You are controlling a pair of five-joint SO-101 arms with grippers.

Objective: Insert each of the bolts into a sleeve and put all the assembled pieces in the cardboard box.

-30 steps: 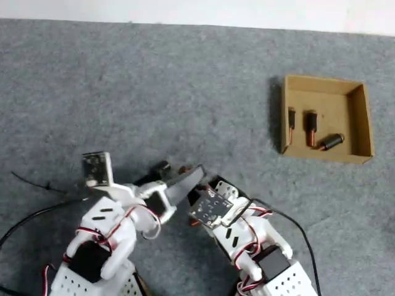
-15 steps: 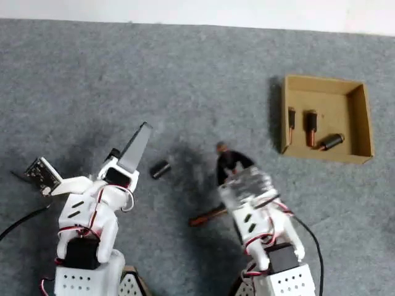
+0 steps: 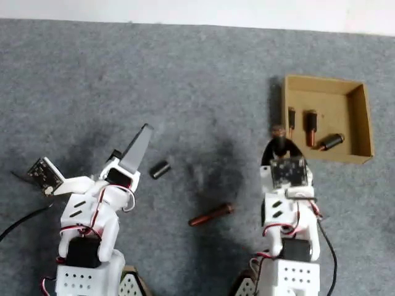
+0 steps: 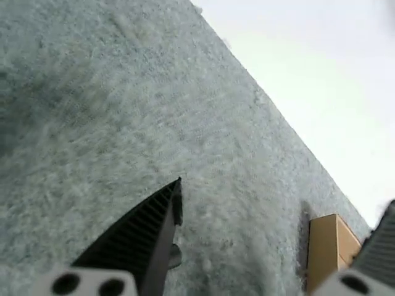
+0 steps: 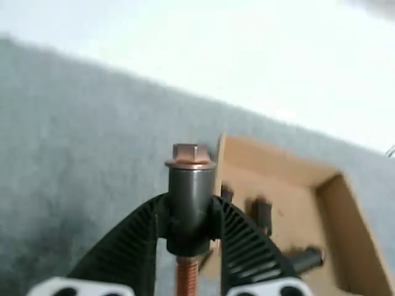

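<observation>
Just beside the cardboard box (image 3: 324, 82), sleeved bolt (image 5: 188, 188) clamped in right gripper (image 5: 189, 209), left gripper (image 4: 281, 197) spread wide

Left wrist view: the cardboard box (image 4: 326, 243) shows just one corner, the rest cut by the edge. The left gripper (image 4: 281, 203) has its far finger (image 4: 376, 246) clipped too. A small dark thing (image 4: 175, 256) peeks from behind the near finger (image 4: 136, 240), too hidden to name.

Right wrist view, all soft blur: the sleeved bolt (image 5: 187, 191) runs its copper shank off the edge. Its sleeve's middle is clamped in the right gripper (image 5: 188, 213), and one boxed piece (image 5: 307, 259) sits half covered by a finger (image 5: 247, 246).
</observation>
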